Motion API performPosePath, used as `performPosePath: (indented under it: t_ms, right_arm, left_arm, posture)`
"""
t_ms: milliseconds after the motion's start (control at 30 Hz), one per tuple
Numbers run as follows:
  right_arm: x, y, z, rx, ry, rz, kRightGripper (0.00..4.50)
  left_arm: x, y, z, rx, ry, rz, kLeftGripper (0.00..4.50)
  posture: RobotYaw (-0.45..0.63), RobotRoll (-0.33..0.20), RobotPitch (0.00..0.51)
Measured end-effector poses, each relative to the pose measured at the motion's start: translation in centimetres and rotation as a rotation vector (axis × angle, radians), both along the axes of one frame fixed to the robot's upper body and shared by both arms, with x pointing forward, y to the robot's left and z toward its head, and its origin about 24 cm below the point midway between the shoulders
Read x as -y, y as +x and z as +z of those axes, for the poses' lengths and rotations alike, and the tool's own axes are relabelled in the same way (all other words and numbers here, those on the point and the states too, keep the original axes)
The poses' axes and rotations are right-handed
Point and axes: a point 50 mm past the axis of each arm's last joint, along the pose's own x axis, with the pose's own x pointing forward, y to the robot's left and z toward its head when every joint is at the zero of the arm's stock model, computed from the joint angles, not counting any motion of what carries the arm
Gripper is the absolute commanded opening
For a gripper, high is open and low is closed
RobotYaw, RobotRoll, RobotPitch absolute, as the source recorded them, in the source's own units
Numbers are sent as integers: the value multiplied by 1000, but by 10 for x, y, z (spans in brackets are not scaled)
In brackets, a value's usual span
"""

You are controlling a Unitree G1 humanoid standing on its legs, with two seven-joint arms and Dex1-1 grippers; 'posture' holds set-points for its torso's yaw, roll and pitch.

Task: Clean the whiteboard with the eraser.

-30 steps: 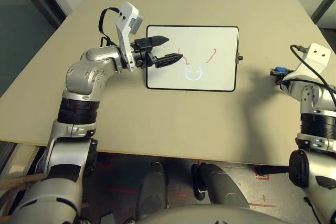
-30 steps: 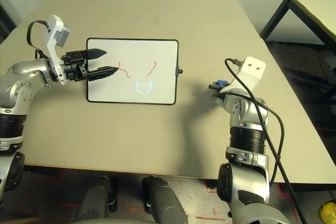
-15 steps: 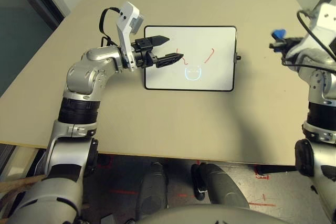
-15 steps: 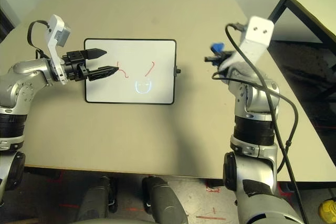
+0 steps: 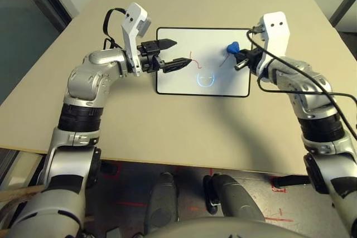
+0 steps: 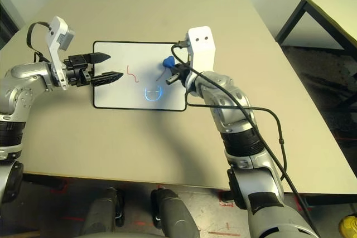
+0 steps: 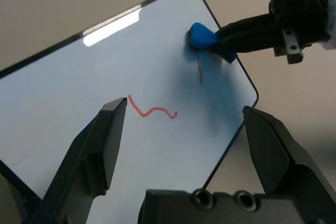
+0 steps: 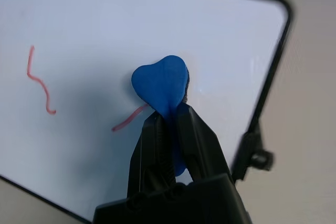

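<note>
The whiteboard (image 5: 178, 82) lies flat in the middle of the table, with a red squiggle (image 7: 154, 112), a red stroke (image 8: 127, 120) and a small blue reflection of my lit face on it. My right gripper (image 8: 169, 111) is shut on the blue eraser (image 5: 232, 47), which it holds at the upper end of the red stroke near the board's right edge. I cannot tell whether the eraser touches the surface. Over the board's left part my left gripper (image 5: 184, 51) hovers open and holds nothing, its tips pointing at the squiggle.
The beige table (image 5: 167, 126) has free surface in front of and beyond the board. A small black knob (image 8: 260, 157) sticks out of the board's right side. A second table (image 6: 329, 9) stands off to the right. A black cable (image 6: 262, 121) loops along my right forearm.
My right arm has swung in from the table's right side and brought the eraser over the board's upper right part. The left arm has stayed where it was.
</note>
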Motion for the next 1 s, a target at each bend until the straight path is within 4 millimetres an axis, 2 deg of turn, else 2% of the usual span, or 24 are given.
performPosePath:
  t_ms: [167, 367, 600, 733, 833, 900, 1000]
  right_arm:
    - [-5, -1, -9, -17, -15, 23, 205]
    - [-18, -13, -27, -91, -36, 83, 204]
    - [-22, -15, -27, -101, -43, 93, 198]
    - [-15, -7, -14, -50, -36, 33, 193]
    - [-9, 0, 12, 44, -8, -18, 188]
    - [-8, 1, 22, 77, 6, -27, 188]
    - [-14, -1, 14, 52, 15, -12, 187]
  left_arm:
    - [0, -3, 0, -5, 7, -2, 4500]
    - [1, -4, 0, -11, 11, -2, 4500]
    - [1, -4, 1, -15, 11, -2, 4500]
    - [1, -4, 1, -15, 10, -3, 4500]
    - [1, -4, 0, -18, 10, -3, 4500]
    - [1, -4, 0, -22, 10, -3, 4500]
    - [1, -4, 0, -24, 10, -3, 4500]
  posture:
    - [-37, 0, 105]
    - [-44, 0, 108]
    - [-50, 0, 110]
    - [-52, 0, 111]
    - [-53, 0, 112]
    - [-52, 0, 113]
    - [-49, 0, 114]
